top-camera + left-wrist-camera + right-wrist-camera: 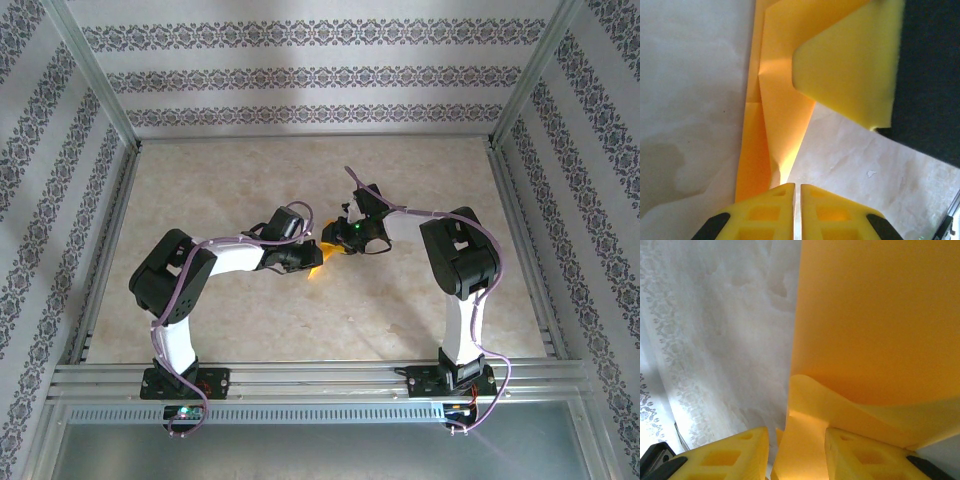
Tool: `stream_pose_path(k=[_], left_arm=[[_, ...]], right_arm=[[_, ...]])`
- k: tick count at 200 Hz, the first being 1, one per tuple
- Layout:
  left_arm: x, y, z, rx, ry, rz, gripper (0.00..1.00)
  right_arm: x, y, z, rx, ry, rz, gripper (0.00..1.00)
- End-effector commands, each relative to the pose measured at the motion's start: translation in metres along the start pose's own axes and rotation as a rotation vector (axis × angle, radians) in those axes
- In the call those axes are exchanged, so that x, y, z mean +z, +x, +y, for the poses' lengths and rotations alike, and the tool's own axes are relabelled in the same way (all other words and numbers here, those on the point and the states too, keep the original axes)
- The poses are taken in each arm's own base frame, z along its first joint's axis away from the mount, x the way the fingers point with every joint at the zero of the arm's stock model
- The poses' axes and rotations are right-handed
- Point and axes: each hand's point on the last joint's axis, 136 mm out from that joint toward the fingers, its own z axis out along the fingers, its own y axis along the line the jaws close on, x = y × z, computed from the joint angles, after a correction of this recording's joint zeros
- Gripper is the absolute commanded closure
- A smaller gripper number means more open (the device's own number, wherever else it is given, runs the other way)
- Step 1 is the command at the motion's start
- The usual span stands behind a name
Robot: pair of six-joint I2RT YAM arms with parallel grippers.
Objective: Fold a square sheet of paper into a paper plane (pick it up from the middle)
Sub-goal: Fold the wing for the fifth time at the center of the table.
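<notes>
Centre of table (200,190): two arms reach inward from near edge, tips meeting over sheet of paper (321,266). Left gripper (797,189) on sheet's left side, sheet's narrow end under its left finger, rest running on ahead. Right gripper (797,440) opposite, just right of and behind left one. Sheet's edge passes between its spread fingers, one finger (850,65) lying over sheet's far right part.
</notes>
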Motion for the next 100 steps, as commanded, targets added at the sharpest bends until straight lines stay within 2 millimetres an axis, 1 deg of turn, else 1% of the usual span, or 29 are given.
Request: stream_pose_path(k=[1,100], left_arm=[[0.006,0.015,0.015,-0.002,-0.052,0.039,0.9],[0.008,0.023,0.026,-0.007,-0.09,0.063,0.92]], right_arm=[[0.016,0.019,-0.068,0.104,0.206,0.045,0.61],[0.017,0.02,-0.07,0.107,0.21,0.051,0.61]])
